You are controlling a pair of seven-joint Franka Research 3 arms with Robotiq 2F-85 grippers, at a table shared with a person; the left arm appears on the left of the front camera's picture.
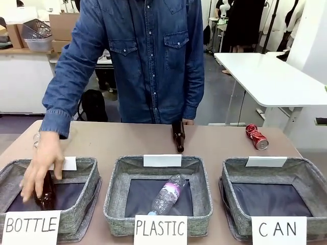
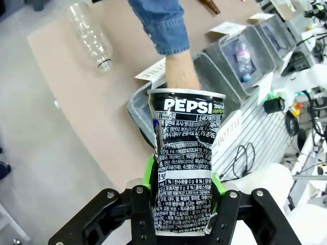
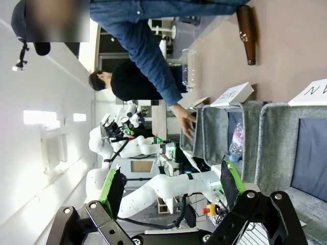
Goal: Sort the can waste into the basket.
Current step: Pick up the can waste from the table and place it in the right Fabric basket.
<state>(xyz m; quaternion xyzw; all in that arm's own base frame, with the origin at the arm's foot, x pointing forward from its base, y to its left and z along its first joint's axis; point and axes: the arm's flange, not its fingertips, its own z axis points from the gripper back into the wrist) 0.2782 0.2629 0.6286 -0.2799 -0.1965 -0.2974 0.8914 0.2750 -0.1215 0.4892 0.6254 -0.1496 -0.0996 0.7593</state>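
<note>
By our reading neither can has reached its bin, so the whole sort is left to do, though one half is in hand.

At the left, our left gripper [image 2: 182, 179] is clamped on the silver and black can [image 2: 186, 148]. Its green pads [image 2: 149, 173] press against the can's lower sides. The can stands upright between the fingers, held up near the left end of the table [image 1: 127, 143]. It is a slim Pepsi can, black with white lettering and fine print, with a silver rim at the top. Its wall is dented and ragged along one side, so we judge it light and easily crushed further.

Beyond it a clear plastic bottle [image 2: 92, 35] lies on the table top. The person's hand [image 1: 43, 166] rests on a brown bottle [image 1: 46, 191] inside the BOTTLE basket [image 1: 87, 168].

In the middle, the PLASTIC basket [image 1: 115, 176] holds a plastic bottle with a purple label [image 1: 167, 194]. A second brown bottle [image 1: 178, 137] lies on the table just beyond it.

At the right, the CAN basket [image 1: 228, 178] shows only its dark lining. The red can [image 1: 257, 137] lies on its side on the table beyond that basket's far edge, shiny and crumpled, apart from everything else. Our right gripper [image 3: 171, 181] has its jaws wide apart with nothing between them.

What remains is to carry the held can across to the right-hand basket, then fetch the red one.
</note>
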